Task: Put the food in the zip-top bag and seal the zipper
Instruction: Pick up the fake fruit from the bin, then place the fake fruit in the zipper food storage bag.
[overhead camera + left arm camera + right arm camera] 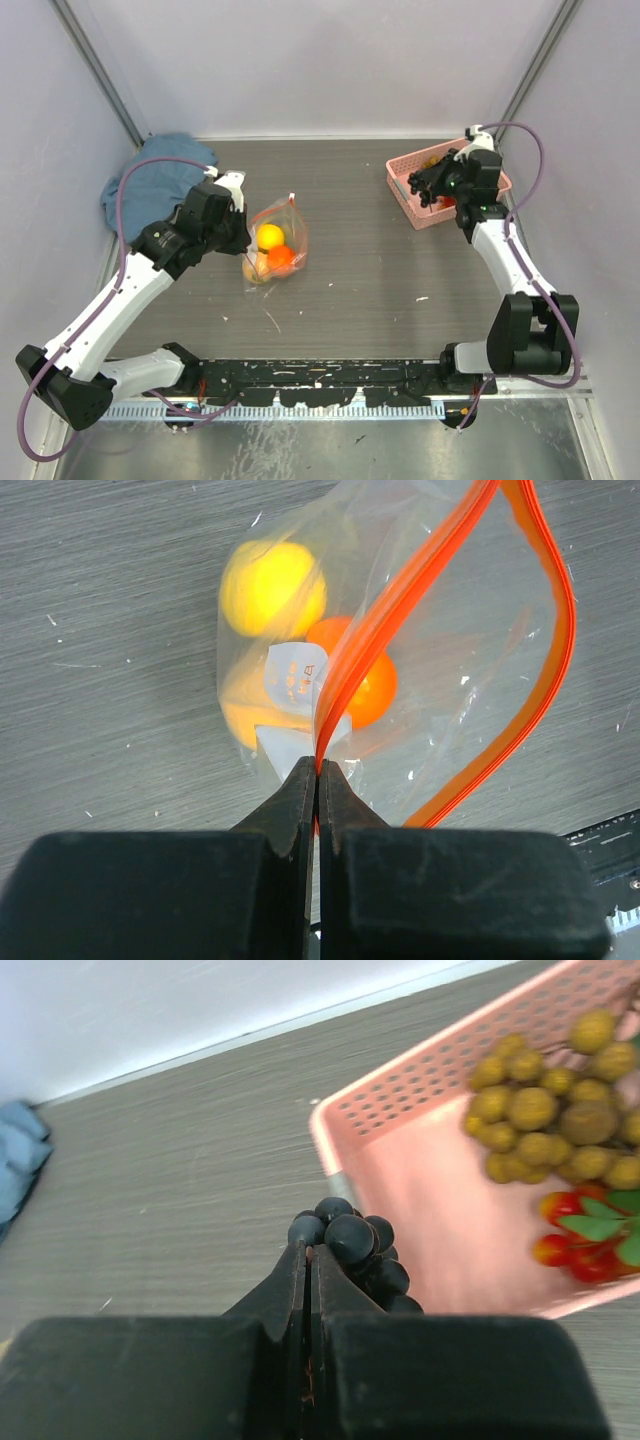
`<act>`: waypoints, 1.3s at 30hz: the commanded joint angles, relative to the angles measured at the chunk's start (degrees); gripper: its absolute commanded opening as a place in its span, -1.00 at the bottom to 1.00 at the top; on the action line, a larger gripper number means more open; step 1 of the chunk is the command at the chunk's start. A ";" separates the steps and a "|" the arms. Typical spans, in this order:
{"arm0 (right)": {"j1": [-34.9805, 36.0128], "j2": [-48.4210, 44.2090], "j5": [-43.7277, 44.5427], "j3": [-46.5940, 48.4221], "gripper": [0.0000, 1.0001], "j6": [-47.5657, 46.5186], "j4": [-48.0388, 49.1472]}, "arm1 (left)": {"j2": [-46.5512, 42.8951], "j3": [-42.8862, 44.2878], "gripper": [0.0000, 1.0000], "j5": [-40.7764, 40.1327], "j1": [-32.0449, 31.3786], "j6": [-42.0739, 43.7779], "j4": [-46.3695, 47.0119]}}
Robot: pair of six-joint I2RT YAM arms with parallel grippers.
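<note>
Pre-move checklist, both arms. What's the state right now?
1. Left gripper clamped on the zipper: ok.
2. Zip-top bag mouth open: ok, the two strips stand apart.
3. Yellow fruit, orange fruit and peach fruit inside the bag: ok.
4. Right gripper shut with the dark grape bunch at its tips: ok. How firm the hold is: cannot tell.
5. All food bagged: not ok. The olive-brown longans lie in the pink basket.
6. Zipper sealed: not ok.
</note>
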 commanded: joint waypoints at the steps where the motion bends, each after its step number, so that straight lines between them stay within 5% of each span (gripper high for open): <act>1: 4.92 -6.05 -1.57 -0.74 -0.99 -0.42 2.10 | -0.53 0.46 -1.00 0.89 0.35 -0.67 2.73; 19: 22.96 -15.78 -6.52 -2.42 -0.99 3.89 0.10 | -0.34 0.41 -1.00 1.57 0.31 -1.74 3.38; 39: 44.12 -15.84 -4.15 -0.11 -0.99 10.42 5.72 | 1.14 0.52 -1.00 3.22 0.30 -2.55 4.43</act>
